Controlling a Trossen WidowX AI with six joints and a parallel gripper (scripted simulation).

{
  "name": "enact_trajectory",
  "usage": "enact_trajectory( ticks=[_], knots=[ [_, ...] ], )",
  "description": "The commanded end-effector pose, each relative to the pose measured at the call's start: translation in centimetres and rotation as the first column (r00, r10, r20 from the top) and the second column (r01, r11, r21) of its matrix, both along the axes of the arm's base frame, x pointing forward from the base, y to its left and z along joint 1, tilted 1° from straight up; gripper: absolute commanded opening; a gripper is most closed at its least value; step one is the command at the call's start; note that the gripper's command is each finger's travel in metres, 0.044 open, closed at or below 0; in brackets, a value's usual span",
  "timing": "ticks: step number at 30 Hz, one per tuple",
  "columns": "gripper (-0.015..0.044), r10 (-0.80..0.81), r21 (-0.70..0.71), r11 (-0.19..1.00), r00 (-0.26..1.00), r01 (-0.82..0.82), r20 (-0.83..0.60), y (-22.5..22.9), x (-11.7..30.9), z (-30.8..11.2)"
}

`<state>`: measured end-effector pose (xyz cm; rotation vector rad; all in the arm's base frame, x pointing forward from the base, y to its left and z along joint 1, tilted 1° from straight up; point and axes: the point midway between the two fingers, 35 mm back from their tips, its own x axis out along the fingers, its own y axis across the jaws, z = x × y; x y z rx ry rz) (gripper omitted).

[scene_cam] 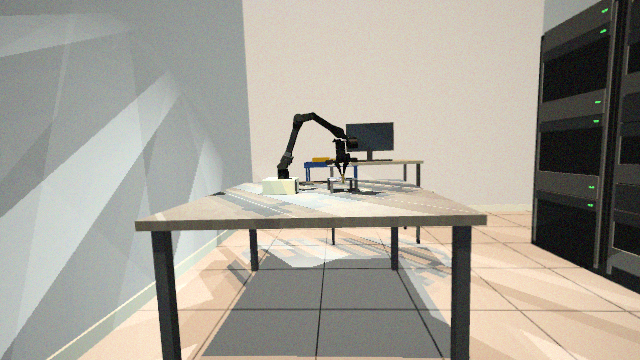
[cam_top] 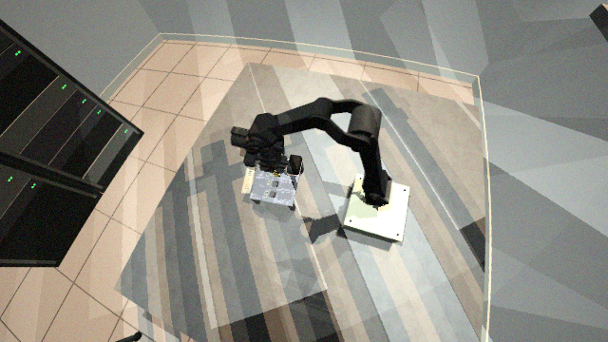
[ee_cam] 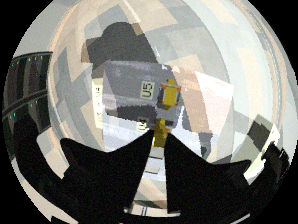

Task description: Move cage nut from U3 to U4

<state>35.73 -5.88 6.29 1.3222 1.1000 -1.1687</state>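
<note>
Black two-finger gripper [cam_top: 280, 166] [scene_cam: 343, 172] [ee_cam: 158, 135] clenching small yellow cage nut [cam_top: 275, 174] [scene_cam: 343, 178] [ee_cam: 160, 138] nr U4; prob. light, w/ springy wings, needing central grip.

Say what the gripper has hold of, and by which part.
The gripper holds a cage nut, fingertips near its U4-side end; exactly which part they pinch can't be told.

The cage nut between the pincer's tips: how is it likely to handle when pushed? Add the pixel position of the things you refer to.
The cage nut [ee_cam: 160, 132] looks metallic, so probably stiff. Being small, it is likely light. Gripped only by the pincer's [ee_cam: 161, 134] narrow tips, it might twist or slip.
</note>
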Motion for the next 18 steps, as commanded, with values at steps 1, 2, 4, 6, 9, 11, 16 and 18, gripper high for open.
enact_trajectory(
  ticks=[1,2,4,6,9,11,16,18],
  knots=[
    [0.0036,0.0,0.002,1.0,1.0,0.0,0.005,0.02,-0.03,0.0],
    [0.0036,0.0,0.002,1.0,1.0,0.0,0.005,0.02,-0.03,0.0],
    [0.0036,0.0,0.002,1.0,1.0,0.0,0.007,0.02,-0.03,-0.01],
    [0.0036,0.0,0.002,1.0,1.0,0.0,0.009,0.02,-0.04,-0.02],
    [0.0036,0.0,0.001,1.0,1.0,0.0,0.014,0.02,-0.06,-0.04],
    [0.0036,0.0,0.001,1.0,1.0,0.0,0.018,0.02,-0.07,-0.05],
    [0.0036,0.0,0.001,1.0,1.0,0.0,0.022,0.03,-0.08,-0.07],
    [0.0036,0.0,0.001,1.0,1.0,0.0,0.024,0.03,-0.09,-0.08]
  ],
)
